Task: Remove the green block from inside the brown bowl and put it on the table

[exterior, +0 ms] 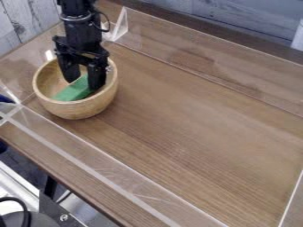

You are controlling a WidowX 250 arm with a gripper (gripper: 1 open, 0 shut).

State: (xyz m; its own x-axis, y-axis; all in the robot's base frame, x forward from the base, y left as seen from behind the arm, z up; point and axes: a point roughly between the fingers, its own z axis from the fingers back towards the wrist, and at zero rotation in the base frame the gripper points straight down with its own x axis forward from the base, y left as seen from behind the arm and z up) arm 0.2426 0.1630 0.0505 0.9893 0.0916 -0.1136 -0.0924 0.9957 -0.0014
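A clear acrylic wall (pixel 71 173) runs along the near edge of a brown wood-grain table (pixel 201 115), seen from above and slightly to one side. Below that edge, at the bottom left, dark cables and part of a frame show against a pale floor.

Farther in, on the left part of the tabletop, sits a round, light tan brown bowl (pixel 73 108) with thick walls. Inside it lies the green block (pixel 73 91), a flat bright green bar, partly hidden by the robot's tool.

A black gripper (pixel 81 72) points straight down into the bowl, its two fingers (pixel 98 71) close together, one on each side of the block. Whether they touch the block cannot be told.

Behind the bowl the black arm rises out of the top of the view. Beyond it runs the far acrylic wall (pixel 225 40), with a pale planked surface at the upper left.
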